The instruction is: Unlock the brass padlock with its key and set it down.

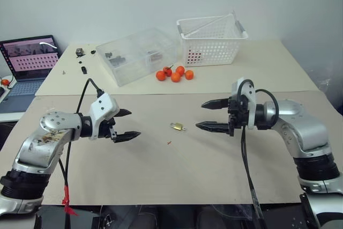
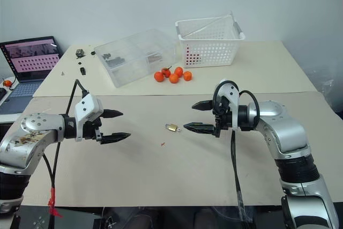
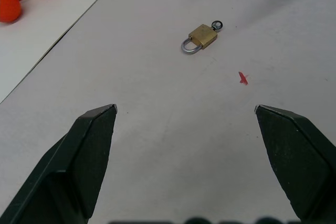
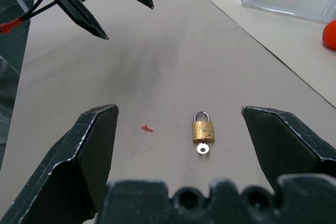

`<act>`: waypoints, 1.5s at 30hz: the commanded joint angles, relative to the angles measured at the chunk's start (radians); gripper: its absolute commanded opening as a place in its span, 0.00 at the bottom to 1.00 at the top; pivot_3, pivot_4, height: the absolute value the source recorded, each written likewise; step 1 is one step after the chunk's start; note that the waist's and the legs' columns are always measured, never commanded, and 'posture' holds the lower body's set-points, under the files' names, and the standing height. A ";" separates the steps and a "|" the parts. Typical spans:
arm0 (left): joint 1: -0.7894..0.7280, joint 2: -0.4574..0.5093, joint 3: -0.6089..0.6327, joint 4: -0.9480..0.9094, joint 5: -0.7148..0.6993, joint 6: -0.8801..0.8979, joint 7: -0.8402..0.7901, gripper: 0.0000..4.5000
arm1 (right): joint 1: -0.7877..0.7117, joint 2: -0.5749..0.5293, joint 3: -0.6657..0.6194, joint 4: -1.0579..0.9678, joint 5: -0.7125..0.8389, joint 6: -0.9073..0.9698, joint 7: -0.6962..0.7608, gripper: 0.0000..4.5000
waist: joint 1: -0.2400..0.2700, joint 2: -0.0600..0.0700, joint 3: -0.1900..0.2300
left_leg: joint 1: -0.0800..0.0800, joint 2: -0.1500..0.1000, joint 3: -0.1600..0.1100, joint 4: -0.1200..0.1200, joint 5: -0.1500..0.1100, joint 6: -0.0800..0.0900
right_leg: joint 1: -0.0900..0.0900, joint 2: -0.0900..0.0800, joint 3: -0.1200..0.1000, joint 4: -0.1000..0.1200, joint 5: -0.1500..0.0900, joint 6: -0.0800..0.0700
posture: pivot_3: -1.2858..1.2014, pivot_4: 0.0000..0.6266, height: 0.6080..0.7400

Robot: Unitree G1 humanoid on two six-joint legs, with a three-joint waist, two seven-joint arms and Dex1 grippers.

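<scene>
Brass padlock (image 4: pixel 202 129) — faintly lettered (key (image 4: pixel 202 149) inserted)

Head stereo pair looks forward-down over the whole desk (image 1: pixel 161 175) from its near edge. Both wrist cams sit low, close, sharing the brass padlock (image 3: pixel 201 37) mid-desk.

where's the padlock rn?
The brass padlock lies flat on the near table between the two open grippers, nearer the right gripper, key in its base, red scrap beside it.
</scene>
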 commanded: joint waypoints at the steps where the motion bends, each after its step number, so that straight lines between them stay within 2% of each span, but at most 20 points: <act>1: -0.030 -0.011 0.029 -0.010 -0.020 -0.007 0.005 1.00 | 0.006 -0.012 -0.025 -0.038 0.012 -0.002 -0.014 0.99 | 0.000 0.000 0.000 | 0.000 0.000 0.000 0.000 0.000 0.000 | 0.000 0.000 0.000 0.000 0.000 0.000 | 0.52 0.24 1.00; 6: -0.095 -0.037 -0.002 0.082 -0.004 -0.061 -0.034 1.00 | 0.035 -0.026 -0.050 -0.062 0.023 0.017 -0.049 0.99 | 0.005 0.000 0.000 | 0.000 0.001 0.002 0.000 0.000 0.000 | 0.000 0.001 -0.001 0.000 0.000 0.000 | 0.52 0.24 1.00; 12: -0.211 -0.098 -0.098 0.243 0.063 -0.182 -0.111 1.00 | 0.070 -0.029 -0.073 -0.122 0.043 0.055 -0.103 0.99 | 0.003 0.000 0.000 | -0.001 0.000 0.002 0.001 0.000 0.000 | 0.000 0.001 -0.001 0.000 0.000 0.000 | 0.52 0.24 1.00; 20: -0.465 -0.285 -0.253 0.691 0.195 -0.465 -0.266 1.00 | 0.202 -0.035 -0.166 -0.297 0.089 0.141 -0.231 0.99 | 0.015 -0.001 0.000 | -0.002 -0.001 0.005 0.005 0.000 0.000 | 0.002 0.001 -0.002 0.000 0.000 0.000 | 0.52 0.24 1.00; 26: -0.653 -0.452 -0.306 1.089 0.304 -0.722 -0.328 1.00 | 0.336 -0.038 -0.278 -0.455 0.184 0.231 -0.326 0.99 | 0.018 -0.002 0.001 | -0.005 -0.002 0.006 0.012 -0.004 0.007 | 0.003 0.001 -0.004 -0.001 0.000 0.000 | 0.52 0.24 1.00; 31: -0.748 -0.556 -0.327 1.300 0.384 -0.873 -0.351 1.00 | 0.425 -0.036 -0.356 -0.559 0.237 0.291 -0.419 0.99 | 0.009 -0.003 0.001 | -0.005 -0.002 0.006 0.016 -0.007 0.012 | 0.004 0.001 -0.003 -0.001 0.000 0.001 | 0.52 0.24 1.00; 37: -0.794 -0.611 -0.321 1.440 0.458 -0.946 -0.321 1.00 | 0.480 -0.034 -0.426 -0.646 0.307 0.346 -0.520 0.99 | 0.003 -0.005 0.002 | -0.005 -0.002 0.007 0.016 -0.007 0.012 | 0.005 0.002 -0.003 0.000 0.000 0.001 | 0.52 0.24 1.00; 45: -0.801 -0.605 -0.315 1.506 0.538 -0.975 -0.268 1.00 | 0.522 -0.063 -0.468 -0.674 0.365 0.363 -0.586 0.99 | 0.003 -0.005 0.002 | -0.003 0.000 0.006 0.016 -0.009 0.015 | 0.005 0.007 -0.003 0.001 0.000 0.002 | 0.52 0.24 1.00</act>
